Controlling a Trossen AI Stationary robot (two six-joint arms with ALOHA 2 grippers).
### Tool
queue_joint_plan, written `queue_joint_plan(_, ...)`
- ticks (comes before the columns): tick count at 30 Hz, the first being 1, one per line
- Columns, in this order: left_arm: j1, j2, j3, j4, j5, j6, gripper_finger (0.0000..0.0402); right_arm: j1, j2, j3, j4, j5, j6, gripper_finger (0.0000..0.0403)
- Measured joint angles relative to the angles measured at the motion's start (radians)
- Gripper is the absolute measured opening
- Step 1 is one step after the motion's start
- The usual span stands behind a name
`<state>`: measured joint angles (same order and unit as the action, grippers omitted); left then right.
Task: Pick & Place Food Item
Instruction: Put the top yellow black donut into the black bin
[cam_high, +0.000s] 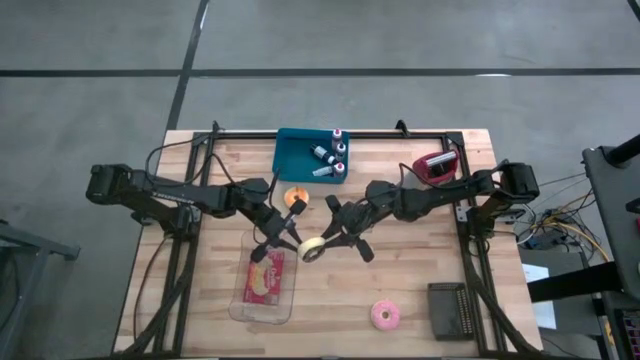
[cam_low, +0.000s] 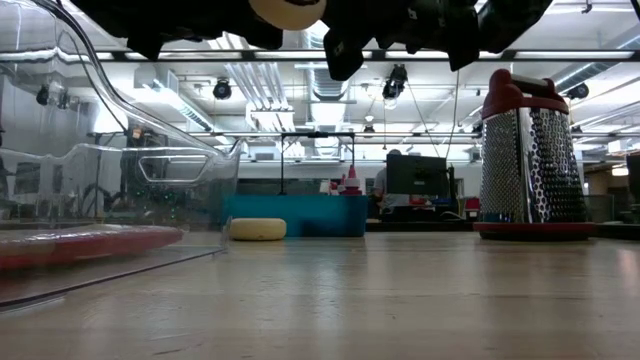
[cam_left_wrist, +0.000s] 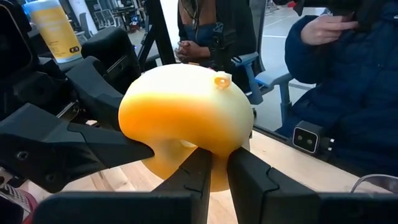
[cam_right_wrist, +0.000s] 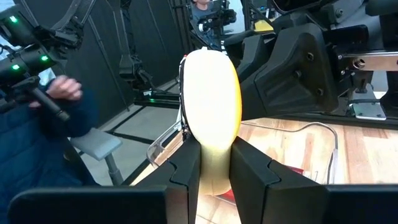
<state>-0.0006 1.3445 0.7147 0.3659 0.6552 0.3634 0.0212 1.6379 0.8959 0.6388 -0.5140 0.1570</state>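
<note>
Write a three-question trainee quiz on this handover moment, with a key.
1. True or false: both the left gripper and the right gripper grip the yellow ring.
2. Where is the pink donut? A in the blue bin; B on the table; C in the clear container.
3. What stands at the table's back right corner?

Key: 1 true. 2 B. 3 the grater.

A pale yellow ring, a pink doughnut, a teal bin, a red-topped grater
</note>
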Motion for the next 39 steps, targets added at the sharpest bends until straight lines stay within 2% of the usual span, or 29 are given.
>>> queue_joint_plan(39, 0.0, -0.001, 0.0, -0.007, -0.013, 0.004, 0.0051, 0.0, 0.0, 0.0, -0.003, 0.0, 0.0, 0.0072)
